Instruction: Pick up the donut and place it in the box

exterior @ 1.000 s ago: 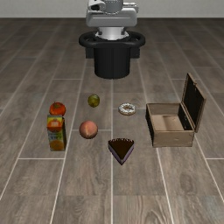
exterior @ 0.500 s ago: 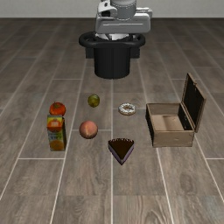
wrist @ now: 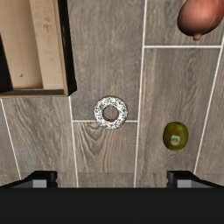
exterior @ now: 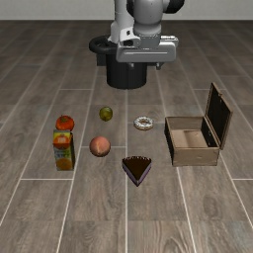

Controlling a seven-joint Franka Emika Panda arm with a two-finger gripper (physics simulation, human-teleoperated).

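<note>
In the exterior view the gripper (exterior: 138,54) hangs high near the surface's far edge, in front of the black base (exterior: 126,71) and well apart from the donut (exterior: 144,123). The donut lies flat near the surface's middle, between the kiwi (exterior: 106,113) and the box (exterior: 193,141). The box stands toward the exterior view's right edge, its lid (exterior: 219,111) tilted back and its inside bare. As I judge it, nothing of the task is done: descent, grasp, carry and release are all left.

In the wrist view the fingers (wrist: 39,180) stand wide apart with nothing between them. The donut lies untouched on the wood ahead of the gripper, roughly in line with the gap, with the box on one side and the kiwi on the other.
</note>
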